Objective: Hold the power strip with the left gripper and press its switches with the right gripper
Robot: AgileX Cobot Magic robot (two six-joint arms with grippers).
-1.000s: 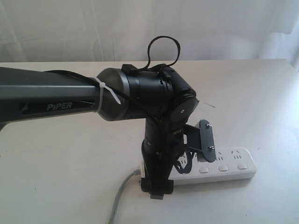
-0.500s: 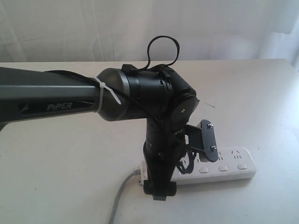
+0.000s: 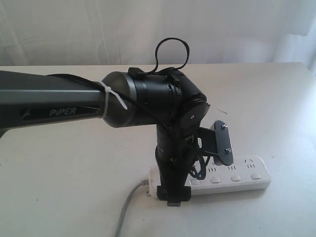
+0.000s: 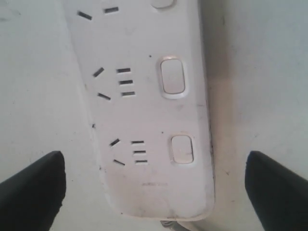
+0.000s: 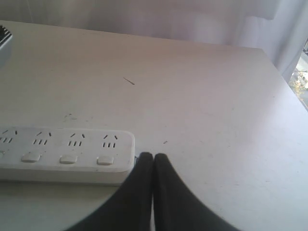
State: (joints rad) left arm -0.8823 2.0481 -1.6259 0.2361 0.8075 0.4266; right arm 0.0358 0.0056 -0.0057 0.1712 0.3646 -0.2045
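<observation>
The white power strip (image 3: 237, 176) lies on the table with its grey cord (image 3: 127, 206) running off its left end. My left gripper (image 3: 197, 170) hangs over that cord end, open. In the left wrist view its two black fingers stand either side of the power strip (image 4: 144, 110), apart from its sides, with the left gripper (image 4: 154, 187) centred over it. Three switches (image 4: 173, 77) show there beside the socket groups. My right gripper (image 5: 153, 156) is shut and empty, its tips above the table, well short of the strip's other end (image 5: 67, 154). The exterior view does not show it.
The white table (image 3: 59, 168) runs back to a pale curtain. My left arm's grey PiPER link (image 3: 54, 106) crosses the left half of the exterior view. A small dark sliver (image 5: 128, 81) lies on the table beyond the strip.
My left gripper has shifted slightly to the right over the strip's cord end, its rear pad swinging right. The strip has not moved.
</observation>
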